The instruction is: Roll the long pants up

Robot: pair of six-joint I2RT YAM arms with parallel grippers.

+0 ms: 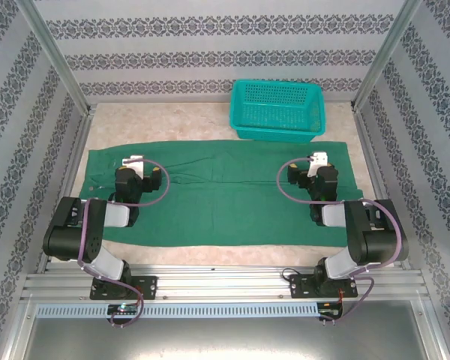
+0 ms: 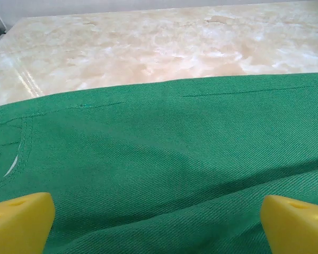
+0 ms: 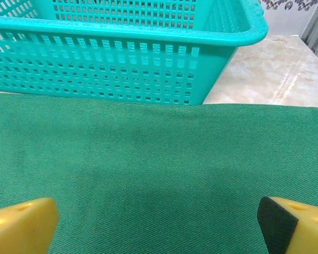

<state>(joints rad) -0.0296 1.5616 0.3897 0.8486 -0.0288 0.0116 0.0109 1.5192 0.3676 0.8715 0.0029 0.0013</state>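
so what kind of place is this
Probably a robot test cell, not a home: patterned wallpaper panels, an aluminium frame around a marble-look table, the long pants laid out flat.

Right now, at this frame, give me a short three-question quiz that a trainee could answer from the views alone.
1. True or false: the long pants lie spread flat on the table, with no part rolled yet.
2. Where is the teal basket? A) at the pants' far edge, toward the right; B) at the near edge, by the arm bases; C) on the far left.
3. In one word, how do the jaws of the left gripper and the right gripper stand?
Key: 1 true; 2 A; 3 open, both over the fabric and holding nothing.
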